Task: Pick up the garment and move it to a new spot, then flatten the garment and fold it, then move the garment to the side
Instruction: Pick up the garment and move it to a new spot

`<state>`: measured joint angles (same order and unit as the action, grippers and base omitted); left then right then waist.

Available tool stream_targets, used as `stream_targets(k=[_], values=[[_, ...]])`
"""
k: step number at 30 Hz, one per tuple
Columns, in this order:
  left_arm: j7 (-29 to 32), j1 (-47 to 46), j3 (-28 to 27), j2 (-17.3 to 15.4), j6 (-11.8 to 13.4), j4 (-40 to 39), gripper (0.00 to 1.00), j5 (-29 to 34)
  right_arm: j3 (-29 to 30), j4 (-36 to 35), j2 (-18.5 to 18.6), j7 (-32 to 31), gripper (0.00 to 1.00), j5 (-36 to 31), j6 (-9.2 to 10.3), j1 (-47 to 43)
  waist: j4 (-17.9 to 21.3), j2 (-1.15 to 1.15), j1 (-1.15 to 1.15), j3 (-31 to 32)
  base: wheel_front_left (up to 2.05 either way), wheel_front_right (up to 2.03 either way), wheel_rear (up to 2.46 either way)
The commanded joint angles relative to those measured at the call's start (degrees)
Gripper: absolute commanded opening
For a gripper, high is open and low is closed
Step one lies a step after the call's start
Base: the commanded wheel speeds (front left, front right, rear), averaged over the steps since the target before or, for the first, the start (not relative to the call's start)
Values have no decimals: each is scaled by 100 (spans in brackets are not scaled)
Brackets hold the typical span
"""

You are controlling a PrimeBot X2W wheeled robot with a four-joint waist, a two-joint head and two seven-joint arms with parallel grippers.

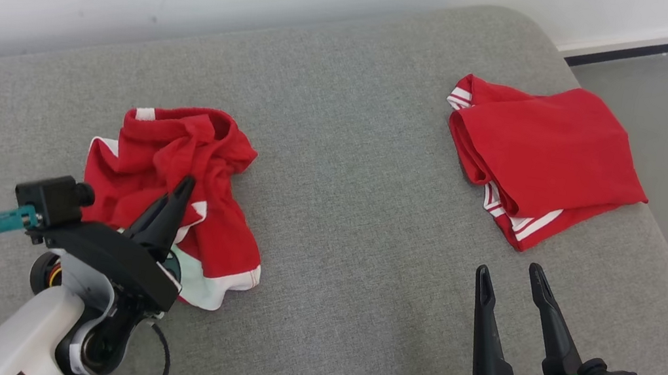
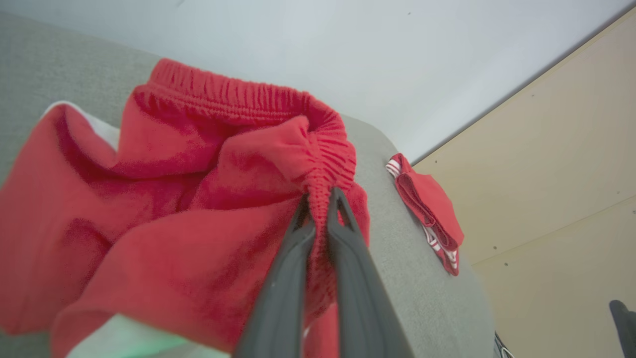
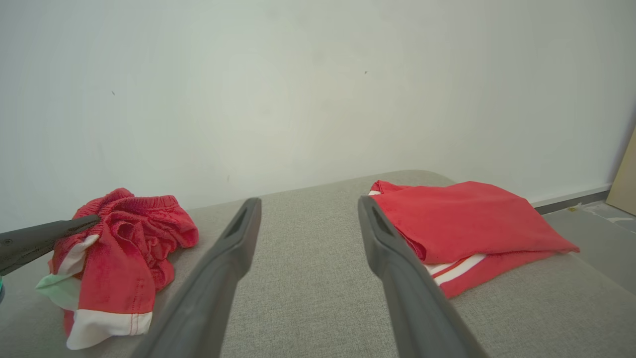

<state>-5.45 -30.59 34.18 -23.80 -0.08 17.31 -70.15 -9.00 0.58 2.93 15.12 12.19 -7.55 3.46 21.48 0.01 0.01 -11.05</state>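
Head view showed my left gripper (image 1: 174, 191) clamped on the crumpled red garment (image 1: 168, 143), lying at the left of the gray cushion (image 1: 356, 217); my right gripper (image 1: 510, 272) hung spread apart, holding nothing.

Left claw (image 1: 175, 189) tight together at lower left, right claw (image 1: 510, 269) wide apart at lower right

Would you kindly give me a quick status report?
Left gripper shut on crumpled garment, at waistband. Right gripper open, empty. Folded garment apart at right; nothing obstructing.
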Motion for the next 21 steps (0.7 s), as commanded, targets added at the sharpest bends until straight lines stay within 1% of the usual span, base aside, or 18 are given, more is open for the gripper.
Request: stream_targets(k=[1, 3, 5, 6, 7, 11, 13, 15, 21], values=[[-75, 0, 28, 12, -51, 136, 0, 108, -11, -12, -7, 6, 100, 10, 15, 43, 28, -1, -1, -81, 0, 0, 0], [-191, -42, 93, 62, -51, 356, 0, 242, -7, 20, -6, 6, 100, -29, 15, 53, -2, -1, -1, -55, 0, 0, 0], [-316, -74, 160, 95, -72, 553, 46, 374, 8, 47, -7, 6, 100, -58, 15, 27, -61, -1, -1, 13, 0, 0, 0], [-390, -86, 177, 118, -79, 637, 97, 430, 11, 65, -6, 6, 100, -62, 15, 10, -91, -1, -1, 54, 0, 0, 0], [-474, -94, 180, 148, -79, 705, 100, 491, 7, 81, -7, 6, 100, -67, 15, -8, -126, -1, -1, 105, 0, 0, 0], [-700, -9, 250, 213, -36, 894, 100, 712, -18, 148, -5, 6, 100, -107, 15, -93, -304, -1, -1, 342, 0, 0, 0], [-782, 68, 266, 240, 19, 964, 100, 827, -19, 180, -6, 6, 100, -129, 15, -127, -421, -1, -1, 464, 0, 0, 0], [-878, 207, 220, 259, 121, 1025, 100, 956, -34, 239, -6, 6, 100, -160, 15, -161, -619, -1, -1, 635, 0, 0, 0], [-965, 686, -33, 350, 222, 744, 100, 1332, -8, 307, -5, 6, 100, -225, 15, -283, -1050, -1, -1, 945, 0, 0, 0]])
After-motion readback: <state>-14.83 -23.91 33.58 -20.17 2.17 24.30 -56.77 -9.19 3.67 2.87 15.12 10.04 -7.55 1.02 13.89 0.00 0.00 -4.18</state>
